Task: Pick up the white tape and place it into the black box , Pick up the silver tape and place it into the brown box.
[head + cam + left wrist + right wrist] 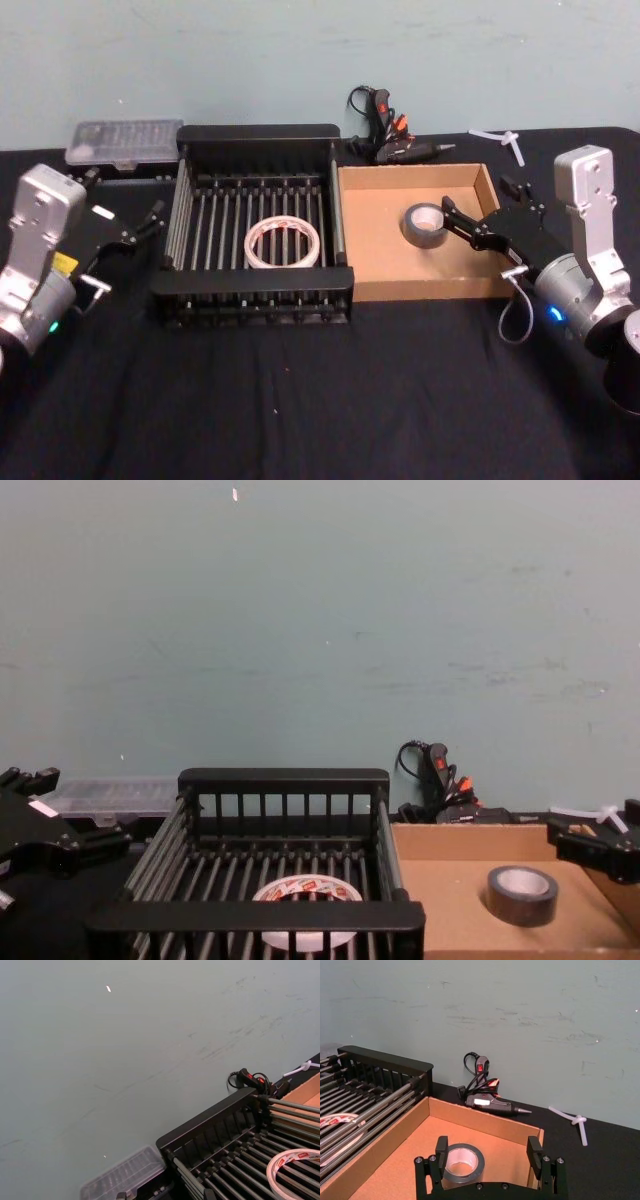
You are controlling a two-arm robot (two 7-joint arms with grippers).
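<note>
You have the flat white tape (283, 243) lying on the slatted bars of the black box (256, 135). The thick silver tape (424, 223) sits in the brown box (420, 288), a shallow cardboard tray, to the left of the spread fingers of the right gripper (452, 218). Left gripper (155, 218) hangs open beside the black box. A glue gun (395, 140) lies behind.
</note>
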